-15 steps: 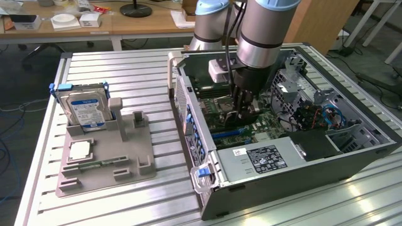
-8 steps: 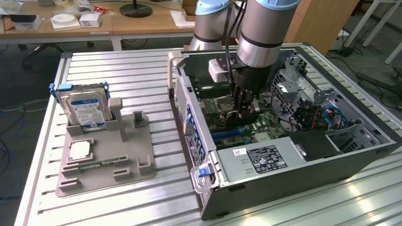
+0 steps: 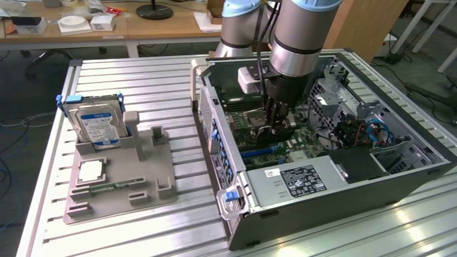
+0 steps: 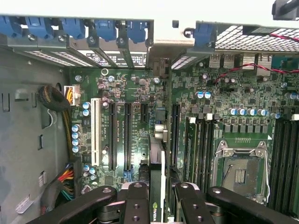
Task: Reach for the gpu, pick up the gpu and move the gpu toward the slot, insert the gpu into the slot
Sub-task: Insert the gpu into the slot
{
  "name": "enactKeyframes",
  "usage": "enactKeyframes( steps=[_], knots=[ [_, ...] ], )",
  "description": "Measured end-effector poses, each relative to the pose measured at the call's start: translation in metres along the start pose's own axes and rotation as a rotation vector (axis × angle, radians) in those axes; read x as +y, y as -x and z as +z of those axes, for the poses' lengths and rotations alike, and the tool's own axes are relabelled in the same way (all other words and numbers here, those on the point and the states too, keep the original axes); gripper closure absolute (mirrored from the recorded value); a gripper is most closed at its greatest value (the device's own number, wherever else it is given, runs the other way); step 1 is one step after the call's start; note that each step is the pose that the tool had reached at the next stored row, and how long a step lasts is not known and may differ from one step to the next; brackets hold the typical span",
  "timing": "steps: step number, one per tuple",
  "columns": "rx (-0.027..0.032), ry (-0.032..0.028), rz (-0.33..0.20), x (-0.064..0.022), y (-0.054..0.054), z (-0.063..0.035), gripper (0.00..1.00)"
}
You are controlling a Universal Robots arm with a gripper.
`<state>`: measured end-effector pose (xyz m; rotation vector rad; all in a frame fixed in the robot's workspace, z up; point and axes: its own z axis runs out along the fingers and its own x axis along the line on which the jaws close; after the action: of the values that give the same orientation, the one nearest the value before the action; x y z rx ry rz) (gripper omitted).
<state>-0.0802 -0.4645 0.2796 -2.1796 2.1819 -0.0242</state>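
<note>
Where the exterior view looks down on the slatted metal surface [image 3: 143, 225], an open computer case [image 3: 400, 182] lies on its side at the right of the frame, its walls boxing in the green motherboard [image 3: 250, 120]. The arm [image 3: 303, 37] drops straight into that opening from the top of the frame, with the case's rear wall close on the exterior view's left and the drive cage close on its right, so there is little room to either side. The gripper [image 3: 275, 126] sits low over the board, just above the slot [image 3: 260, 151], a blue strip near the middle of the frame. At the left of the frame a grey holder tray [image 3: 121, 182] carries a hard drive [image 3: 96, 126], well apart from the case.

In the wrist view the gripper [image 4: 156, 198] has its black fingers [image 4: 135, 203] mostly closed, pinching the gpu [image 4: 157, 186] edge-on between them. The card stands upright over the board, among the long dark connector strips, with the processor socket [image 4: 240, 170] off to one side. Whether its lower edge touches a connector I cannot tell.
</note>
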Motion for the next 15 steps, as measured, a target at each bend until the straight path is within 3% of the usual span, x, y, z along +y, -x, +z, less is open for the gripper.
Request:
enactKeyframes(
  steps=[15],
  knots=[
    [-0.0001, 0.0, 0.0, 0.0001, 0.0034, 0.0041, 0.74]
  ],
)
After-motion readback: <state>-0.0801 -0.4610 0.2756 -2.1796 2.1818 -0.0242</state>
